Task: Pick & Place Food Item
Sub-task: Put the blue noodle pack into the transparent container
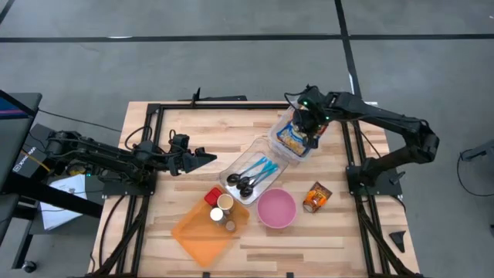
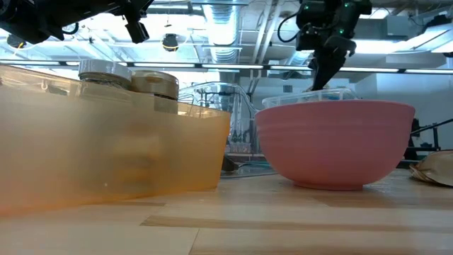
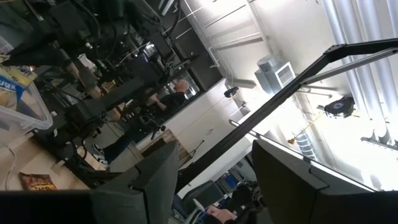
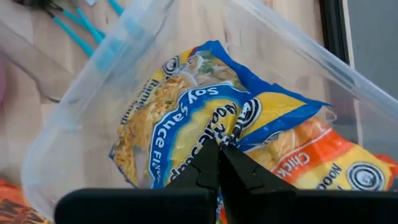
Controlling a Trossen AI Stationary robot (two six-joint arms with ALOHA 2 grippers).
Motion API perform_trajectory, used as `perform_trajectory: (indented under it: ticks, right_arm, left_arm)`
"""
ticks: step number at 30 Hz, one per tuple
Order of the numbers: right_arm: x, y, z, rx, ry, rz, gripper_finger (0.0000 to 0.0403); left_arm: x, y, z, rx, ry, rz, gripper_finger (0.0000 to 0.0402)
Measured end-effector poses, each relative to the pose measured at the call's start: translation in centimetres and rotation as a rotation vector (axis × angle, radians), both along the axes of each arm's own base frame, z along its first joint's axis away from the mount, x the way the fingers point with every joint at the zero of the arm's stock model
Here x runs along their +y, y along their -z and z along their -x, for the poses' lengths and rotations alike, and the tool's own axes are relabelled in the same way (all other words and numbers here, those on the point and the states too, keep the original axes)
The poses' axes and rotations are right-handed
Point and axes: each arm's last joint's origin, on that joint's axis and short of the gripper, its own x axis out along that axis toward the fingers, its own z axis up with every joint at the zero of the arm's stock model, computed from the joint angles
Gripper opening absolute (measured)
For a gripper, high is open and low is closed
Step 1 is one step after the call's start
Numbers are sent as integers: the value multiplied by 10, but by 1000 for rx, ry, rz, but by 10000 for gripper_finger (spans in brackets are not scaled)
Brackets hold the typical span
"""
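Clear plastic forms the bin [image 1: 287,139] near the table's [image 1: 193,133] far edge, holding two ramen packets; the right gripper [image 4: 219,149] is above it, fingers pinched shut on a corner of the blue-and-yellow packet [image 4: 180,124], the orange packet [image 4: 323,158] beside it. Nearer than the bin sit one pink bowl [image 1: 276,208], one spoon tray [image 1: 255,174], one orange bin [image 1: 208,228] and one snack bag [image 1: 316,197]. The left gripper [image 1: 207,158] hovers partly open, holding nothing, well left of the bin.
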Motion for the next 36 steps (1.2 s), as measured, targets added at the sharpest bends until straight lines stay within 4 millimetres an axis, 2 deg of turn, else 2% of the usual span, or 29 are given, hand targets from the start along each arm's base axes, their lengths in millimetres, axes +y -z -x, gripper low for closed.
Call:
perform_trajectory:
  ticks: [15,30,36]
  right_arm:
    - [-19,16,-2,94,-6,32,0]
    - [-26,12,7,185,11,173,0]
    - [-21,12,3,164,-22,153,0]
  left_arm:
    - [0,0,0,0,0,0,199]
    - [0,0,0,0,1,1,199]
    - [0,0,0,1,-3,2,199]
